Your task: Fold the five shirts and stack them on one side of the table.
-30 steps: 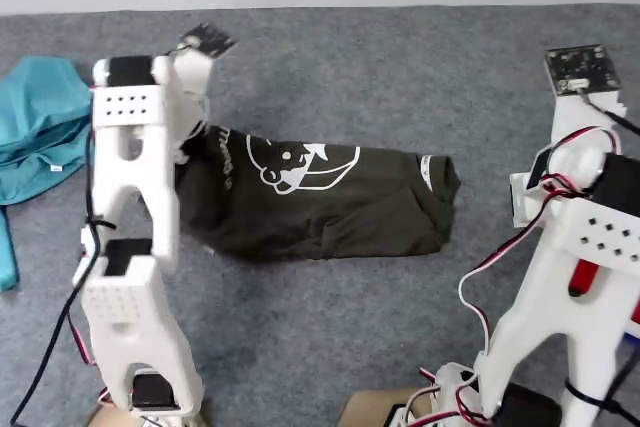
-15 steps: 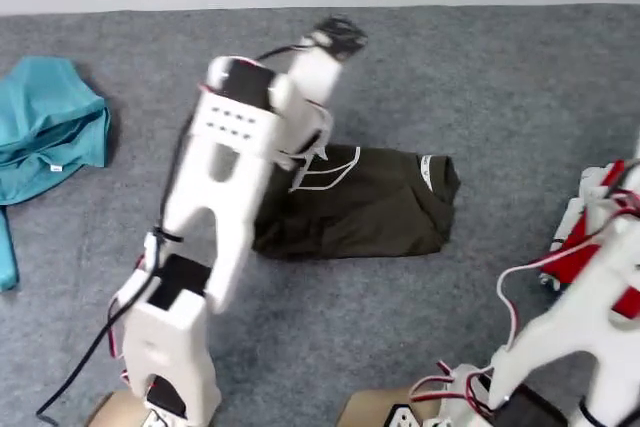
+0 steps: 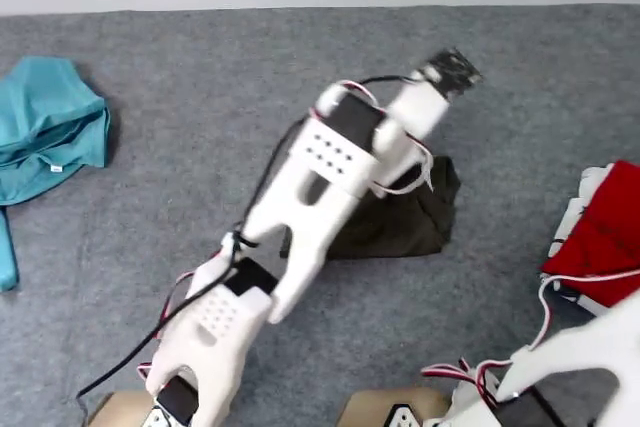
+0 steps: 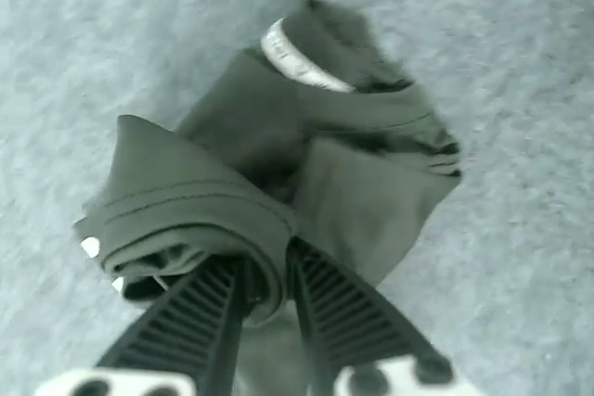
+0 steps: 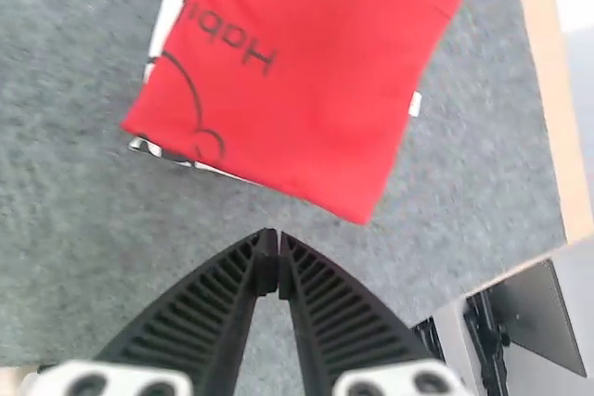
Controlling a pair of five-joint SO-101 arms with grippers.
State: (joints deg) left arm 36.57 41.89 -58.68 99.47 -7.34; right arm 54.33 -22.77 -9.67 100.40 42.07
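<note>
A dark olive shirt [image 3: 405,222] lies mid-table, bunched into a short bundle. My left arm [image 3: 340,147] stretches across it from the near left. In the left wrist view my left gripper [image 4: 269,275] is shut on a folded edge of the dark shirt [image 4: 278,164], which hangs doubled over the rest. A folded red shirt [image 3: 603,232] rests at the right side on top of a white one [image 5: 172,6]. My right gripper [image 5: 271,271] is shut with nothing in it, hovering over the mat just short of the red shirt [image 5: 297,71]. A teal shirt [image 3: 45,127] lies crumpled at the far left.
Grey mat [image 3: 250,77] covers the table. The table's wooden edge [image 5: 548,90] runs close beside the red shirt. The right arm's white links and wires [image 3: 560,367] occupy the near right corner.
My left arm has swung from the shirt's left end to its right end, dragging the held edge over and doubling the shirt. The right arm drew back to the near right, uncovering the red shirt.
</note>
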